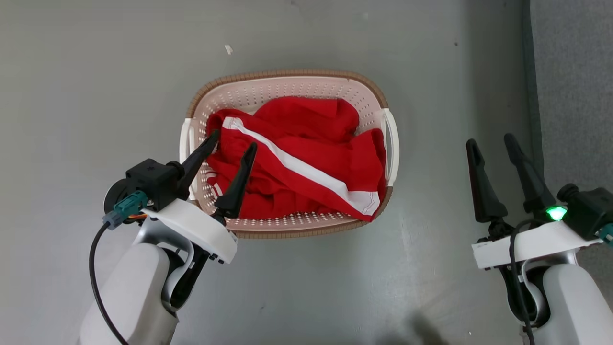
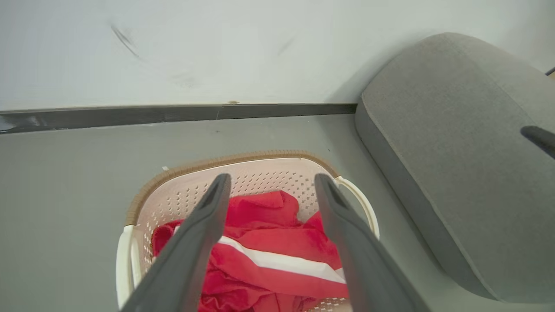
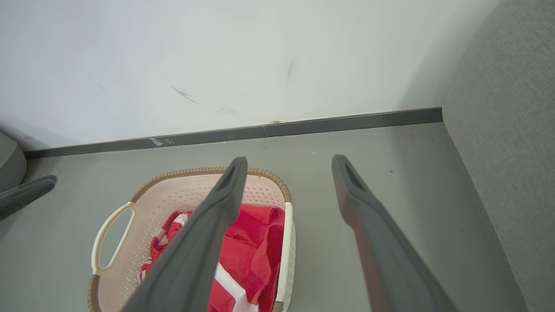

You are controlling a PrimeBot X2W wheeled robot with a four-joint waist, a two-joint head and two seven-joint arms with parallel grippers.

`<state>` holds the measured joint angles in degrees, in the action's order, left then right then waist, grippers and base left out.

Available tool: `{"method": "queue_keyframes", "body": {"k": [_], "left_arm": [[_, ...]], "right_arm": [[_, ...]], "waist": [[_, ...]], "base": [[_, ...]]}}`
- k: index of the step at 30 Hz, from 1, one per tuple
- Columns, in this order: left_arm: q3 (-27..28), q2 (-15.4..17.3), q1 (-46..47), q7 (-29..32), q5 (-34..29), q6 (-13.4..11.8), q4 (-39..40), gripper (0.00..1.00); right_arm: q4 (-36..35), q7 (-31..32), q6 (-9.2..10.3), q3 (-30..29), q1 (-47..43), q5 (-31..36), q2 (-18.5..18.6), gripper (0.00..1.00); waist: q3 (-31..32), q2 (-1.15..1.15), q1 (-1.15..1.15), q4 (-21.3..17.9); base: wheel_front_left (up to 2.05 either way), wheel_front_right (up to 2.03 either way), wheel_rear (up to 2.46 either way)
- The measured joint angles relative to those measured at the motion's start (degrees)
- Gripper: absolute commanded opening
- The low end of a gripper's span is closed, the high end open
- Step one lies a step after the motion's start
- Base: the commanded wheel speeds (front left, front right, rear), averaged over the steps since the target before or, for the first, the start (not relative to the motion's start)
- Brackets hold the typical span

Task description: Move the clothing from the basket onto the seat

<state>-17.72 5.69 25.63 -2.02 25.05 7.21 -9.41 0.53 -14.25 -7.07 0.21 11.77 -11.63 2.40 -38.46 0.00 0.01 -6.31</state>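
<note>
Red clothing (image 1: 306, 158) with a white stripe lies bunched in the cream basket (image 1: 287, 86) on the floor. My left gripper (image 1: 232, 143) hovers open over the basket's left end, nothing between its fingers. In the left wrist view the clothing (image 2: 282, 238) shows between the open left gripper's (image 2: 271, 182) fingers, inside the basket (image 2: 173, 190). My right gripper (image 1: 491, 143) stands open and empty to the right of the basket, beside the grey seat (image 1: 574, 72). The seat (image 2: 455, 151) lies right of the basket. The right wrist view shows the open right gripper (image 3: 288, 162), basket (image 3: 190, 195), clothing (image 3: 251, 247) and seat (image 3: 507, 151).
Grey floor (image 1: 96, 72) surrounds the basket, with a small pale scrap (image 1: 229, 49) beyond it. A white wall with a dark baseboard (image 2: 173, 113) runs behind the basket. A dark fingertip of the other arm (image 2: 540, 138) crosses the seat in the left wrist view.
</note>
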Motion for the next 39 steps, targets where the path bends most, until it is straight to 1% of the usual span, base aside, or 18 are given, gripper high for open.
{"method": "queue_keyframes", "body": {"k": [17, 21, 28, 39], "left_arm": [[-0.5, -0.3, 4.8, 3.5, -0.7, -1.1, 1.5, 1.0], [-0.6, 0.1, 5.7, 4.6, -2.6, -2.8, 1.5, 1.0], [-1.7, 1.6, 7.5, 7.3, -6.4, -4.6, 0.9, 1.0], [-5.5, 1.4, 10.3, 12.2, -10.6, -6.1, -2.9, 1.0]], "right_arm": [[-4.4, -0.2, 0.0, 0.2, 3.6, -2.3, 0.0, 1.0], [-5.3, -0.2, 0.0, 0.3, 4.0, -3.0, 0.0, 1.0], [-5.3, -0.2, 0.0, 1.1, 5.3, -4.0, 0.0, 1.0], [-5.0, -0.4, 0.0, 1.5, 5.8, -4.0, 0.0, 1.0]], "waist": [[-6.9, 0.0, 0.0, -2.6], [-8.5, 0.0, 0.0, -3.2], [-10.1, 0.0, 0.0, -4.0], [-10.1, 0.0, -0.01, -4.2]], "base": [[0.0, 0.0, 0.0], [0.0, 0.0, 0.0], [0.0, 0.0, 0.0], [0.0, 0.0, 0.0]]}}
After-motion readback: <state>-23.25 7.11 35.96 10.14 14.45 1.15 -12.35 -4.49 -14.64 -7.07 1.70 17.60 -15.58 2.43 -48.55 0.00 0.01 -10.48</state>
